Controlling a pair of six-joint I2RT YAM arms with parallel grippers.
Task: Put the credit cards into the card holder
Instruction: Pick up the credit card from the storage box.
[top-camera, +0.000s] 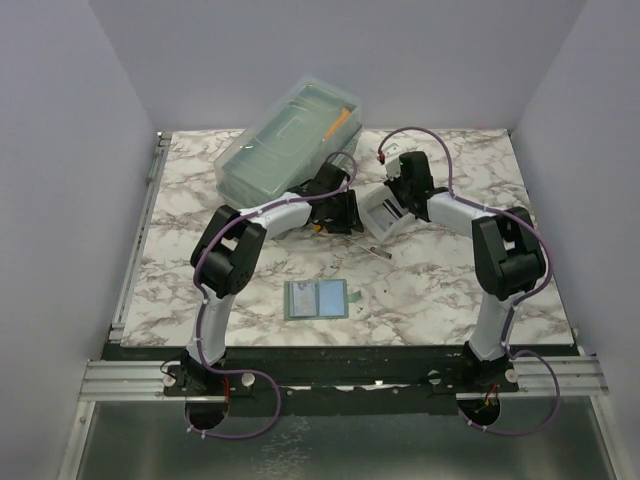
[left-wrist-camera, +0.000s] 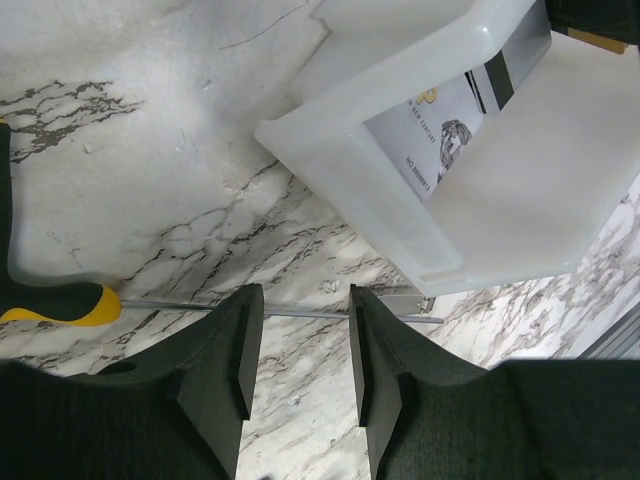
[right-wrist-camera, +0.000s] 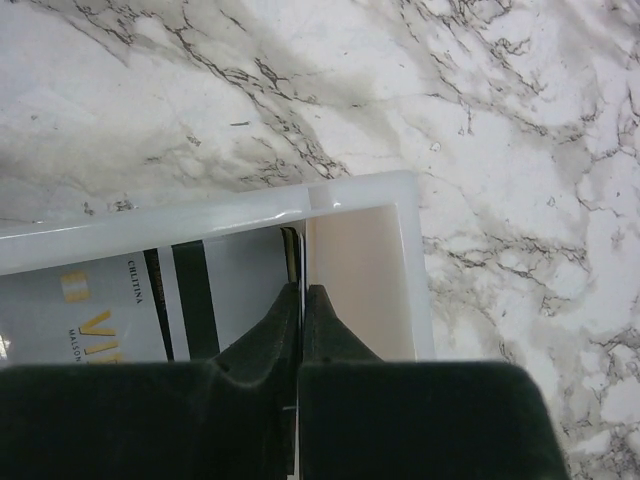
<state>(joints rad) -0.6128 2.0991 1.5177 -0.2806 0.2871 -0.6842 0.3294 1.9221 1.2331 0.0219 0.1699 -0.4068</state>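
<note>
The right gripper (right-wrist-camera: 302, 296) stands in the white tray (right-wrist-camera: 360, 190), right of centre toward the counter's far edge. Its fingers are pressed together on what looks like a credit card (right-wrist-camera: 298, 255) seen edge-on, though the sliver is too thin to swear to.

To lift well, raise it straight up until it clears the tray wall, keeping the pinch firm and the card upright. Then carry it to the card holder (top-camera: 316, 298), which lies open at the middle of the near edge.

A second card (right-wrist-camera: 110, 300), pale with a dark stripe, lies flat on the tray floor. The left gripper (left-wrist-camera: 303, 320) hovers just beside the tray, fingers narrowly parted and empty, over the shaft of a yellow-handled screwdriver (left-wrist-camera: 60, 305).

The pinched card's face and the depth of the grip are hidden. The wrist views cut off the second card, and overhead the arms cover much of the tray.
</note>
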